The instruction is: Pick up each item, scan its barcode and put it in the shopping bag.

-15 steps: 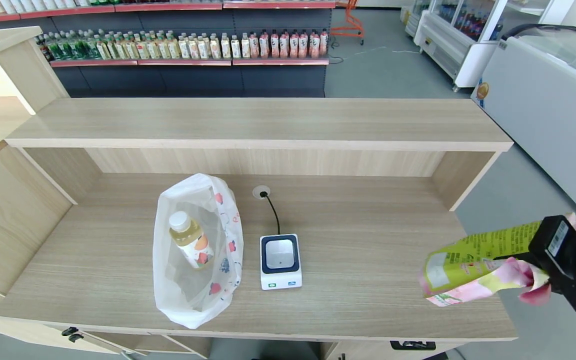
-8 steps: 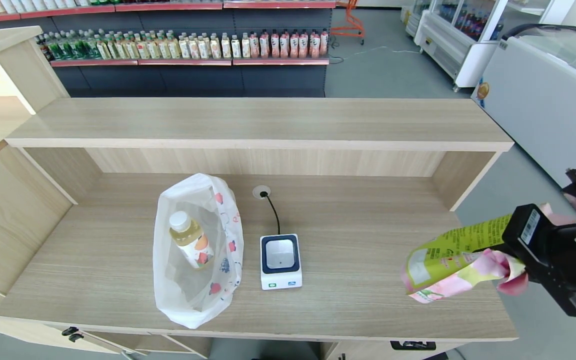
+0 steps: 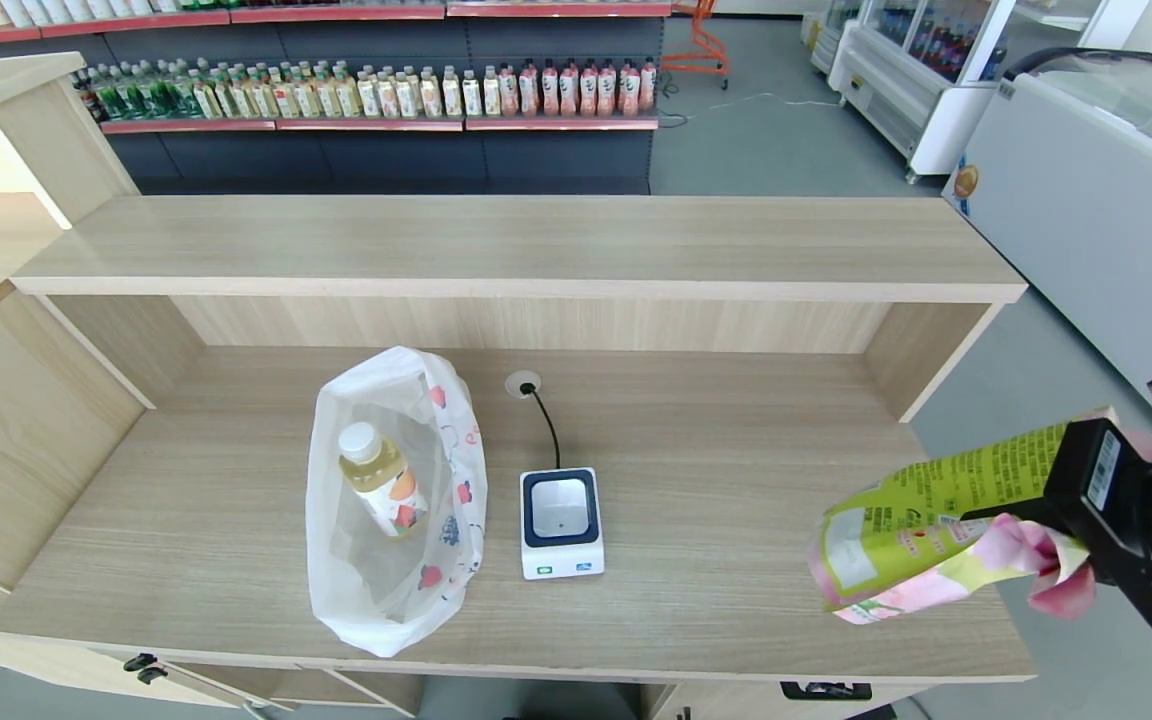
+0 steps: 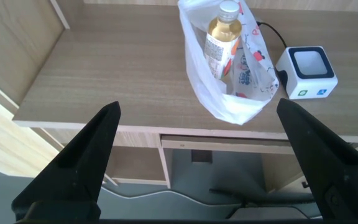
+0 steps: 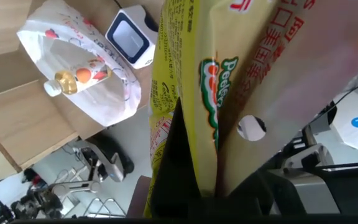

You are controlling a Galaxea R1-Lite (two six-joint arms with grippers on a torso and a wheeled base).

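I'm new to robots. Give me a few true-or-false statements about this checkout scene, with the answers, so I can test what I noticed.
1. A bottle stands inside the shopping bag. True.
2. The right gripper is empty. False: it is shut on a green and pink snack pouch.
3. The scanner sits on the counter right beside the bag. True.
4. The pouch is lying on the scanner. False: it is held in the air at the counter's right end, well apart from the scanner.
5. The left gripper holds the bottle. False: its fingers are spread open with nothing between them.
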